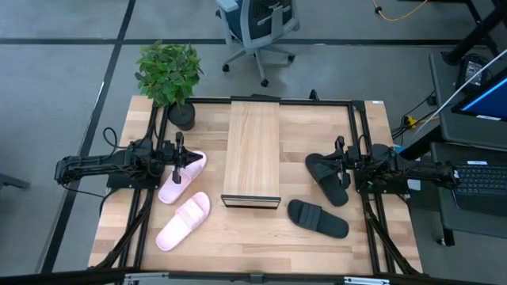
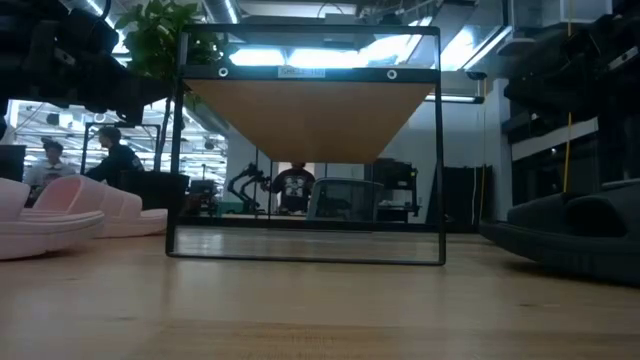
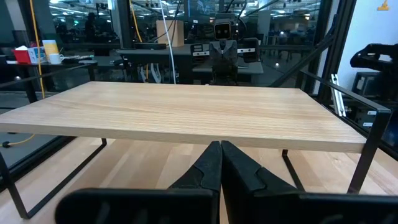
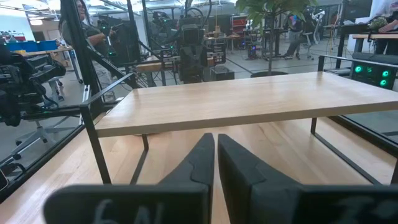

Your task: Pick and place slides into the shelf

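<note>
The shelf (image 1: pixel 252 154), a light wood plank on a dark frame, stands mid-table; it also shows in the low view (image 2: pixel 305 110). Two pale pink slides lie left of it, one (image 1: pixel 196 162) partly under my left gripper (image 1: pixel 188 165) and one (image 1: pixel 184 221) nearer the front. Two black slides lie right of it, one (image 1: pixel 321 170) partly under my right gripper (image 1: pixel 333 168) and one (image 1: pixel 317 218) nearer the front. Both grippers are shut and point level at the shelf, as the left wrist view (image 3: pixel 220 155) and the right wrist view (image 4: pixel 215 149) show. I see neither touch a slide.
A potted plant (image 1: pixel 178 111) stands at the table's far left corner. Dark frame rails (image 1: pixel 356 142) run along the table's sides and far edge. Bare tabletop (image 1: pixel 253 245) lies in front of the shelf. People show in the room beyond (image 2: pixel 110 150).
</note>
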